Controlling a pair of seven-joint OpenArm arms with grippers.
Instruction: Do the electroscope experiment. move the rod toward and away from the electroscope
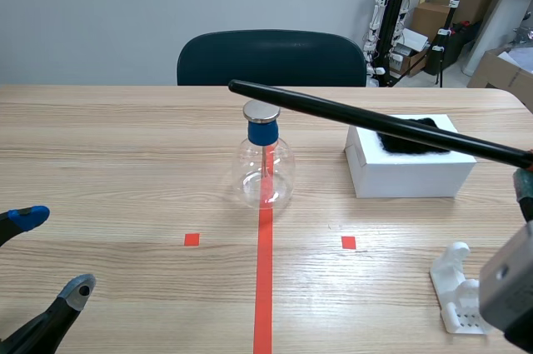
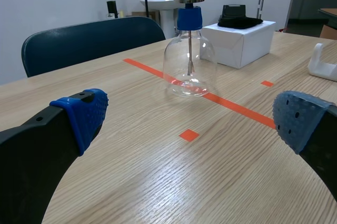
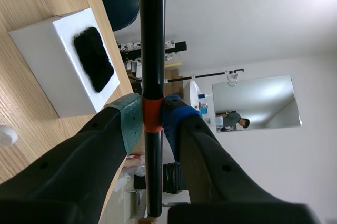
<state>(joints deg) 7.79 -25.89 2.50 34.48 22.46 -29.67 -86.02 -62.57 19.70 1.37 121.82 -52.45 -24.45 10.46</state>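
Note:
The electroscope [image 1: 264, 160] is a clear glass flask with a blue stopper and a metal disc on top, standing on the red tape line mid-table; in the left wrist view the electroscope [image 2: 189, 50] stands ahead of the open fingers. A long black rod [image 1: 375, 123] runs from the right, its tip well above the metal disc. My right gripper [image 3: 152, 121] is shut on the rod [image 3: 151, 39] at its orange band. My left gripper [image 1: 46, 258] rests open low at the near left, far from the flask.
A white box [image 1: 408, 162] with black fur [image 1: 408, 136] on top stands right of the flask. A white plastic stand [image 1: 456, 289] sits at the near right. A dark chair [image 1: 271, 58] is behind the table's far edge.

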